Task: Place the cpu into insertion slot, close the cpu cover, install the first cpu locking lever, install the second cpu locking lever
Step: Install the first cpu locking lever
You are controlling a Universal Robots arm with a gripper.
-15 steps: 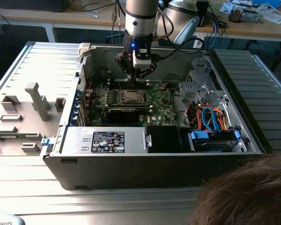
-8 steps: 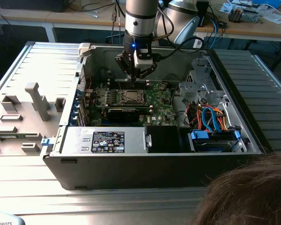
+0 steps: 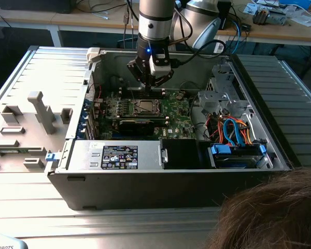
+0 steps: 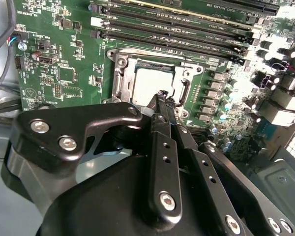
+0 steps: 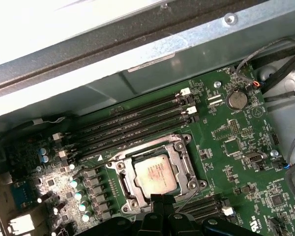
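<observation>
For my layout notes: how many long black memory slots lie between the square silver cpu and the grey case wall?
4, side by side: one long black memory slot nearest the wall, two between, one nearest the silver cpu. More may hide behind the black gripper.

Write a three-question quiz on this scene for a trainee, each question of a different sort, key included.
1. True or false: the small pale silver-grey square cpu lies on the table outside the dark metal computer case.
2. Multiple choice: the black gripper hangs nearest to
A) the round silver coin battery
B) the silver-rimmed square insertion slot
C) the blue drive bay
3. Fill in: the jaws stand ___.

Key: 1 false, the chip sits in the slot on the green board; 2 B; 3 shut.
</observation>
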